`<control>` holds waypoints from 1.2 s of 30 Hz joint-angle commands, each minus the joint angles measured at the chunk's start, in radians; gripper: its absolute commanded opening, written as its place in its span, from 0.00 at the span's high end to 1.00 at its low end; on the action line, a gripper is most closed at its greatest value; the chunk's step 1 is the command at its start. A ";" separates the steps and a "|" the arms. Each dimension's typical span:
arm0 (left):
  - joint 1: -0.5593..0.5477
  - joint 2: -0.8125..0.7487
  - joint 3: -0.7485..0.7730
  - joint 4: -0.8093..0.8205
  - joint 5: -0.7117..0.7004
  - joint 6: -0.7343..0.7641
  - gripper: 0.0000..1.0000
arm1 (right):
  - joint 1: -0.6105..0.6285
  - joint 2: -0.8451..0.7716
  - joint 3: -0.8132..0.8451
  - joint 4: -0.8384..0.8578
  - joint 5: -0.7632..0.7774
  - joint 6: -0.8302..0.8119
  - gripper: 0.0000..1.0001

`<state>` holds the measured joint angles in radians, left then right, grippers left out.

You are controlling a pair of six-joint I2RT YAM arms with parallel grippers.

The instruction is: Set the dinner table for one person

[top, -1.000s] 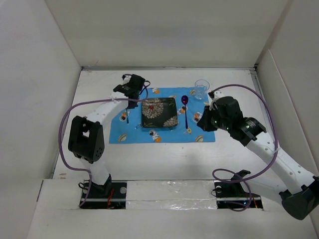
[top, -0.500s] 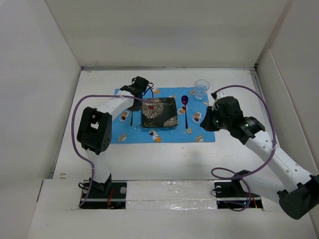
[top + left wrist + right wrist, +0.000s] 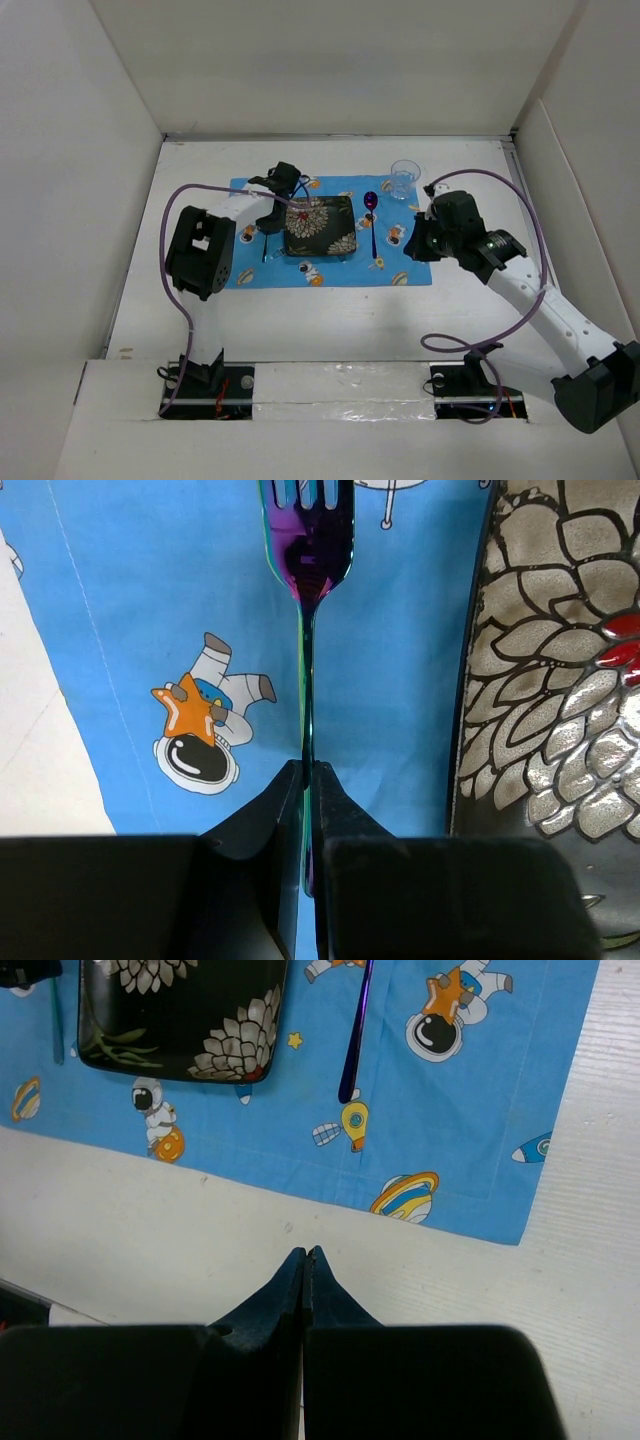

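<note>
A black square plate with a flower pattern (image 3: 320,226) sits mid-mat on the blue cartoon-print mat (image 3: 400,262), which lies on the white dinner table (image 3: 300,320). My left gripper (image 3: 271,213) is shut on the handle of an iridescent purple fork (image 3: 265,240), held over the mat just left of the plate. The left wrist view shows the gripper (image 3: 308,772), fork (image 3: 305,570) and plate edge (image 3: 545,680). A purple spoon (image 3: 372,225) lies right of the plate. My right gripper (image 3: 413,247) is shut and empty over the bare table (image 3: 180,1250) near the mat's front edge (image 3: 300,1175).
A clear glass (image 3: 404,179) stands at the mat's far right corner. White panels wall the table on the left, back and right. The spoon's handle (image 3: 355,1030) and the plate's corner (image 3: 180,1010) show in the right wrist view.
My left gripper has lowered the fork toward the mat just beside the plate. The right arm has shifted only slightly.
</note>
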<state>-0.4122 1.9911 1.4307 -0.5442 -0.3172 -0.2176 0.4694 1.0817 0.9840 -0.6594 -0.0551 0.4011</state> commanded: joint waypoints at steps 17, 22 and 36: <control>0.013 -0.057 0.039 -0.057 -0.005 -0.017 0.63 | -0.031 0.033 0.033 0.029 -0.035 -0.021 1.00; 0.013 -0.106 0.095 -0.106 -0.029 -0.025 0.50 | -0.031 0.044 0.073 0.026 -0.032 -0.021 1.00; 0.013 -0.627 0.372 -0.080 0.021 -0.206 1.00 | -0.058 0.023 0.632 0.037 0.038 0.071 1.00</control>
<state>-0.4042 1.4750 1.7874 -0.6167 -0.2913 -0.3542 0.4274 1.1450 1.4551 -0.6697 -0.0628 0.4400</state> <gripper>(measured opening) 0.003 0.010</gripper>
